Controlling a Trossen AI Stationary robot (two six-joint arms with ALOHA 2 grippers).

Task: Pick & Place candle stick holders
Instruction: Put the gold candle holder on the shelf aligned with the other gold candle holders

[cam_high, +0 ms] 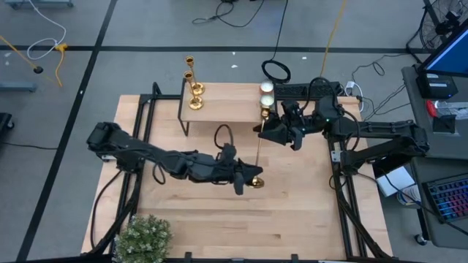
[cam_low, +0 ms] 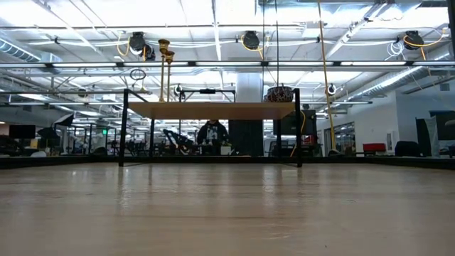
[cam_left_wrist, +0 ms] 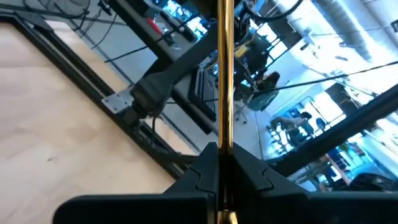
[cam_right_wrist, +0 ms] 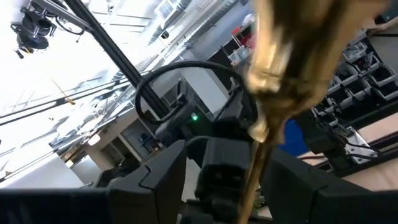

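Two gold candle stick holders (cam_high: pixel 194 89) stand on their bases at the left end of a small raised shelf (cam_high: pixel 227 111); they also show in the low view (cam_low: pixel 166 67). The third holder (cam_high: pixel 259 146) is in the air, with its base (cam_high: pixel 254 182) toward the near edge and its cup (cam_high: pixel 262 113) toward the shelf. My left gripper (cam_high: pixel 246 178) is shut on it near the base. My right gripper (cam_high: pixel 268 128) is open, its fingers on either side of the shaft just below the cup (cam_right_wrist: pixel 292 56), touching nothing that I can see. My left gripper pinches the holder's thin shaft (cam_left_wrist: pixel 225 140) between its two fingers, close to the base. The fingers (cam_left_wrist: pixel 199 177) come from the table's left and lie across the shaft. The holder is lifted clear of the table, and its cup end reaches toward the far edge.
Two round candles sit at the shelf's right end, close to my right gripper. A potted plant (cam_high: pixel 142 237) stands at the near left corner. Black frame rails (cam_high: pixel 146 117) run along the table's sides. Bare wood lies in front of the shelf.
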